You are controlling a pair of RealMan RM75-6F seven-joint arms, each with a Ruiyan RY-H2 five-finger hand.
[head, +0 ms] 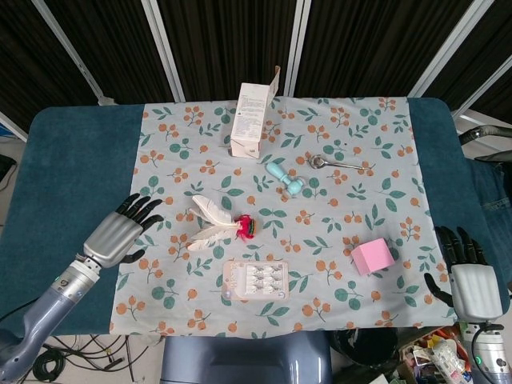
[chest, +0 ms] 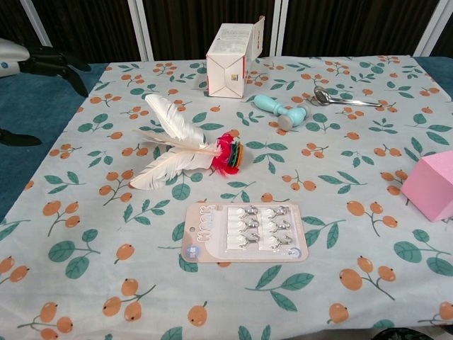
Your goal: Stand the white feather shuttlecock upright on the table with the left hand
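The white feather shuttlecock (head: 216,225) lies on its side on the floral cloth, its feathers (chest: 168,147) fanned to the left and its red base (chest: 229,154) pointing right. My left hand (head: 120,234) hovers open to the left of it, at the cloth's left edge, fingers spread toward the feathers and holding nothing. In the chest view only its dark fingers and part of its pale hand show at the far left. My right hand (head: 468,276) hovers open at the table's front right corner, empty.
A white carton (head: 252,114) stands behind the shuttlecock. A teal pestle-like tool (head: 286,178) and a metal spoon (head: 334,163) lie to the right of it. A card of hooks (head: 255,279) lies in front, a pink box (head: 373,256) at front right.
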